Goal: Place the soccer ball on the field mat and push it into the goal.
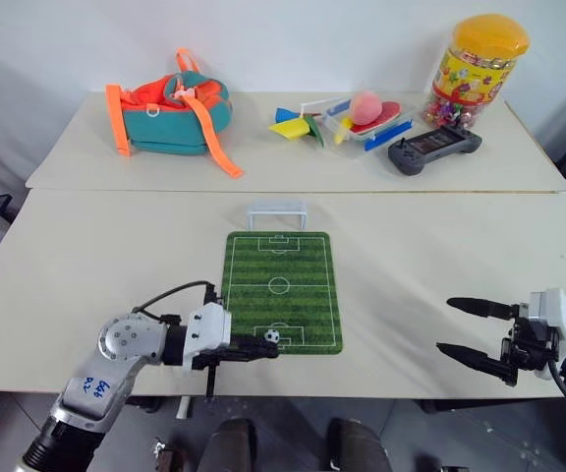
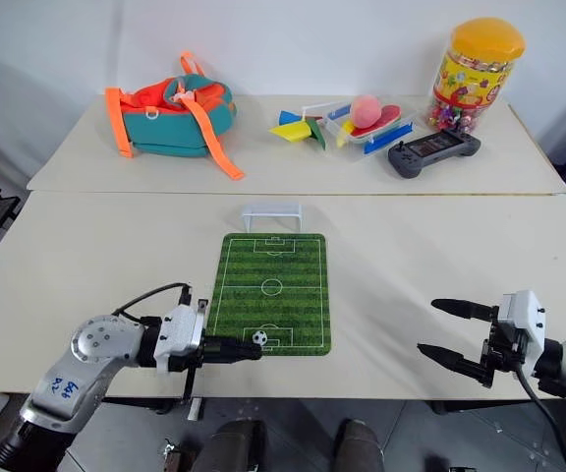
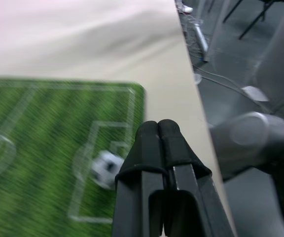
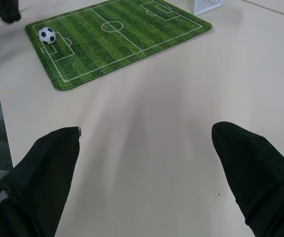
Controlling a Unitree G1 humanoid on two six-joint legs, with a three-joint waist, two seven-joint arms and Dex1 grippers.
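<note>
Soccer ball [image 1: 272,336] sits on the field mat [image 1: 281,291], in the near goal box. Left gripper [image 1: 266,348] just beside the ball on its near-left side, fingers pressed together, holding nothing. Right gripper [image 1: 461,329] over bare bench [image 1: 430,256] at near right, fingers spread. Goal [image 1: 276,213] stands at mat's far edge.

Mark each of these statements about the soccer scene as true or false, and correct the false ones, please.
1. The tiny black-and-white soccer ball lies on the green striped field mat. True.
2. The left hand is wide open. False: its fingers are shut together.
3. The small pale plastic goal stands at the mat's far end. True.
4. The ball is inside the goal. False: it lies at the near end.
5. The right hand grips the ball. False: it is open, holding nothing.
</note>
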